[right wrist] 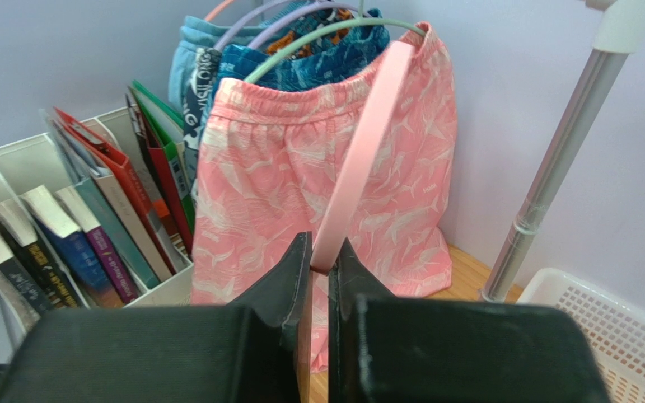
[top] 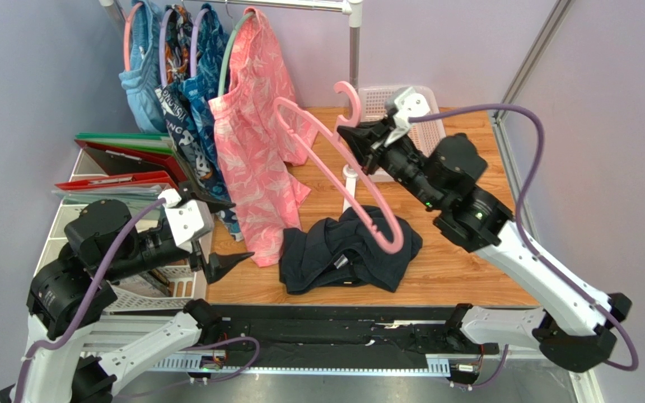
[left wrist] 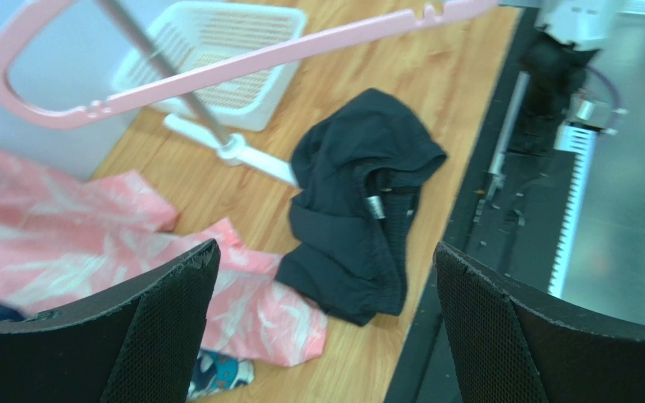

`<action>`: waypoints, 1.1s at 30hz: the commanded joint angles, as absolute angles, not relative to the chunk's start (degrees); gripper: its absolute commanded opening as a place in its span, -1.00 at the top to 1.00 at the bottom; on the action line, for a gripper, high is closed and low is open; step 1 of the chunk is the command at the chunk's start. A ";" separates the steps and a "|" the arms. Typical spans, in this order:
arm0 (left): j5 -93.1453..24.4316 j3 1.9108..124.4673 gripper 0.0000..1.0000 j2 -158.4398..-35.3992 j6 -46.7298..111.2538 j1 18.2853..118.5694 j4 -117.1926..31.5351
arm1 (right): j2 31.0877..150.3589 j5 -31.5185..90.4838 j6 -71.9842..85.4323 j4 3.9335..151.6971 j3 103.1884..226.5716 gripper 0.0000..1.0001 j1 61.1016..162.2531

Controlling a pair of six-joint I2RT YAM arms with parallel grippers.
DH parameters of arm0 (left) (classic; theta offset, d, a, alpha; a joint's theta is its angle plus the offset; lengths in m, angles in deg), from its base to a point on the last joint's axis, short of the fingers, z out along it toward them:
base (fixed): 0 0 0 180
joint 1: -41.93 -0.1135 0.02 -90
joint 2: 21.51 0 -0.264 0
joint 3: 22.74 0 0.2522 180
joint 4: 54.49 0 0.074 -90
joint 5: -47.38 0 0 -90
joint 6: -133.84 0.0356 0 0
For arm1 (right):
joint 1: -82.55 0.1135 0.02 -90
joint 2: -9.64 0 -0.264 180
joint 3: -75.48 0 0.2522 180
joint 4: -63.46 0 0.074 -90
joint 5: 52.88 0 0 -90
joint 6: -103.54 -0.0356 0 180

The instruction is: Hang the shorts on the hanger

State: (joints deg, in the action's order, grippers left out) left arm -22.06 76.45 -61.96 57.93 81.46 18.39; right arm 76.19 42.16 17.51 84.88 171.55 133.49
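The black shorts lie crumpled on the wooden table, near its front edge. Above them the pink hanger hangs tilted in the air, its lower end over the shorts. My right gripper is shut on the hanger near its hook. My left gripper stands wide open at the table's left, apart from the shorts, with nothing between its fingers.
A pink leaf-print garment and blue patterned garments hang from a rail at the back left. A white basket stands at the back by the rail's post. Files and books fill a rack on the left.
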 commanded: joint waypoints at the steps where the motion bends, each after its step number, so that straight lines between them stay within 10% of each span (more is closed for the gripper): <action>1: -3.31 76.28 -0.99 -62.74 61.33 81.30 18.43 | 72.93 37.04 17.94 87.06 170.37 1.00 132.39; 15: -11.51 76.64 -0.99 -70.02 76.63 81.30 12.91 | 58.61 0.06 34.44 110.26 163.87 1.00 130.54; 33: 3.88 59.14 -0.78 -76.62 63.98 87.35 3.40 | 59.74 -4.01 49.57 121.34 167.82 1.00 136.07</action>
